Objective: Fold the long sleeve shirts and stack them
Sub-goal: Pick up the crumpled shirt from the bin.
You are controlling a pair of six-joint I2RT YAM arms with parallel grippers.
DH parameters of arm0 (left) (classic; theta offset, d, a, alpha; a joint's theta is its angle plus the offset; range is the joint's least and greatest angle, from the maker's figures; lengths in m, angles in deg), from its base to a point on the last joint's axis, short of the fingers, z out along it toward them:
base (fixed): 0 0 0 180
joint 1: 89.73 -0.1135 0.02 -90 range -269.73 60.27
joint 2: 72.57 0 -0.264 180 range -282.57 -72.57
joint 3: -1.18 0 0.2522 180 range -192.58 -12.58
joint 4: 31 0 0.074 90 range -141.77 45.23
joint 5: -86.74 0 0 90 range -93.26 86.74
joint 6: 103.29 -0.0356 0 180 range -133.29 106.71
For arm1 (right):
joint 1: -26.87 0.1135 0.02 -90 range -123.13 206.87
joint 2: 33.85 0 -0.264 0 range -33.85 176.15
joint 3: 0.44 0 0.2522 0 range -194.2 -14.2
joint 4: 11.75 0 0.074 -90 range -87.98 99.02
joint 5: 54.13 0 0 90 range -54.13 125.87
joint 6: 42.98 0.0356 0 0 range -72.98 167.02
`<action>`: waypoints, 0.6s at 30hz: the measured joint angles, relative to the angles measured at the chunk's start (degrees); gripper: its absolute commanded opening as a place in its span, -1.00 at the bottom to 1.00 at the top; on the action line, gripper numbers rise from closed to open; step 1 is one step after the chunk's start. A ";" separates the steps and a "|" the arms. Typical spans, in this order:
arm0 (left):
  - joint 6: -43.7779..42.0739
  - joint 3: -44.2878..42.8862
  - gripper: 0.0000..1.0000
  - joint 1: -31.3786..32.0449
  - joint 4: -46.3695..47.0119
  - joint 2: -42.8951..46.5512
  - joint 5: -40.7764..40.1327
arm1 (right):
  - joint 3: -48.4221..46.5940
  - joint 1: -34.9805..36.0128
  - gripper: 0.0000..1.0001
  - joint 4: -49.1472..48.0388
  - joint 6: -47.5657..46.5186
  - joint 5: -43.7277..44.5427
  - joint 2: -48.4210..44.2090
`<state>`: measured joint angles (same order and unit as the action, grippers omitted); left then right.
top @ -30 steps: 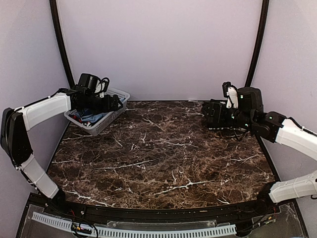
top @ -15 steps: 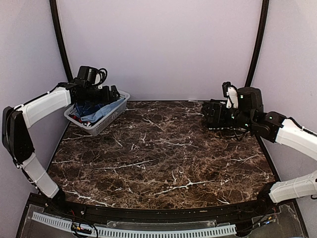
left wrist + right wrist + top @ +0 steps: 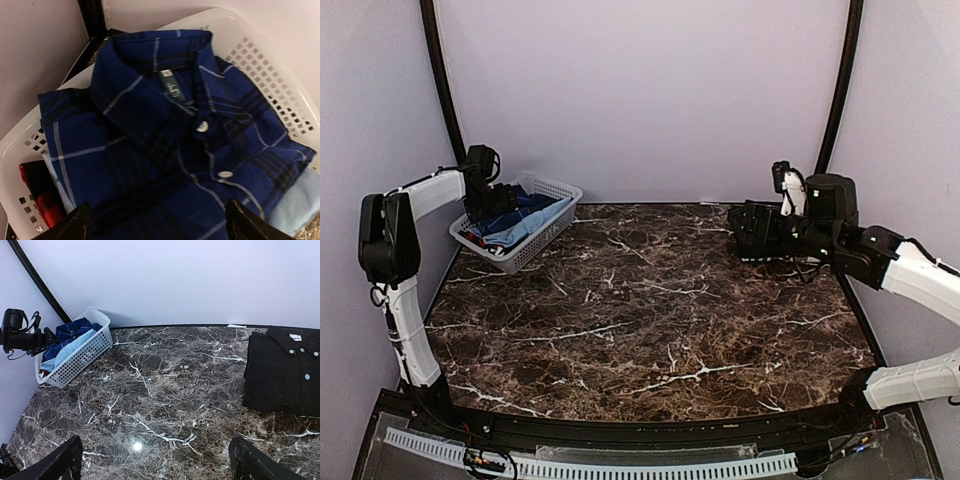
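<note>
The black shirt [image 3: 285,370] is lying folded on the worktop [image 3: 150,405], so one is looking done. The plaid shirt [image 3: 165,150] is waiting unfolded-for in the basket [image 3: 250,45], the left pincer [image 3: 162,227] hovering open above it. The right pincer [image 3: 159,460] is gaping empty.

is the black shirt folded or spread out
Folded: the black shirt lies as a compact rectangle on the table, collar and buttoned front facing up, no sleeves showing.
</note>
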<state>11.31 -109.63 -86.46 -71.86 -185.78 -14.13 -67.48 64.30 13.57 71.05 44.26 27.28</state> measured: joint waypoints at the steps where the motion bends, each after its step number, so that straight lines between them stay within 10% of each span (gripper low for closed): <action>1: 0.42 -0.17 0.79 -0.74 -0.24 -1.05 -0.42 | 0.09 0.00 0.97 0.00 0.02 -0.04 -0.39; 7: 2.91 -0.46 0.56 -3.06 -1.09 -4.87 -0.07 | 0.72 0.00 0.97 -0.02 0.02 -0.04 -2.27; 13: 4.42 -1.90 -0.58 -3.10 -0.90 -6.14 3.58 | 0.74 0.00 0.97 0.00 0.02 -0.04 -2.25; 18: 4.35 -4.26 -1.00 -3.17 -0.90 -6.19 6.97 | 0.74 0.00 0.97 0.00 0.02 -0.04 -2.25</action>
<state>15.66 -113.90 -89.63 -72.75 -191.96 -7.16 -66.73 64.30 13.57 71.07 44.21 25.02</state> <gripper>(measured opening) 0.074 0.986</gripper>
